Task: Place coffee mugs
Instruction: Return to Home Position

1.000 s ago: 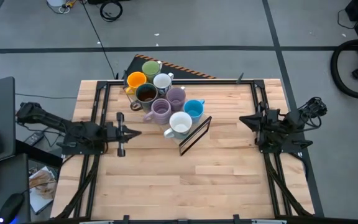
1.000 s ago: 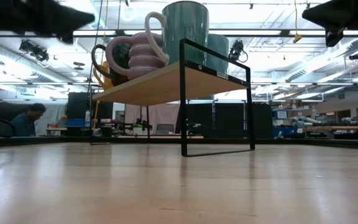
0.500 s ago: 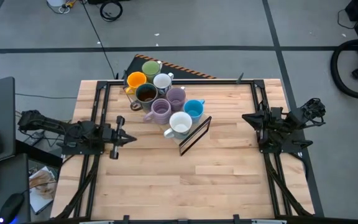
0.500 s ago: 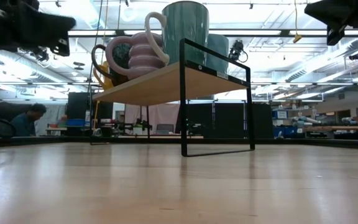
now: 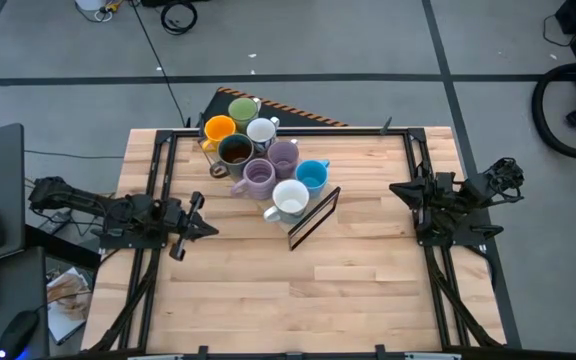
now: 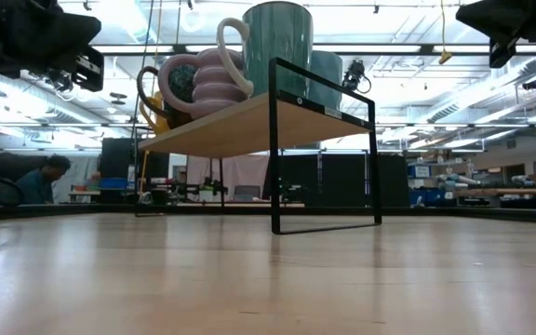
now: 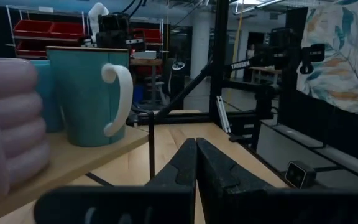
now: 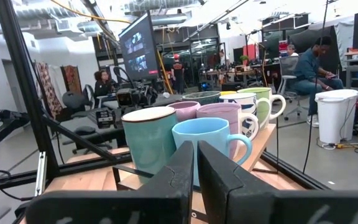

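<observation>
The left arm [image 5: 118, 213] and the right arm [image 5: 463, 205] are both chains of matte, near-black jointed links, with a black cable [image 5: 505, 170] looping at the outer end. Each carries two black wedge-shaped fingers [image 7: 182, 163] that taper to a point from a wide flat crossbar [image 7: 117, 202]. White block lettering [image 7: 241, 63] marks one link of the right arm.

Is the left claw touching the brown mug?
Apart. The high view shows a plain stretch of bare table between the left gripper and the brown mug.

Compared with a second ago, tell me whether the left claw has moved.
Yes. The left claw has drawn back leftward, farther from the shelf.
</observation>
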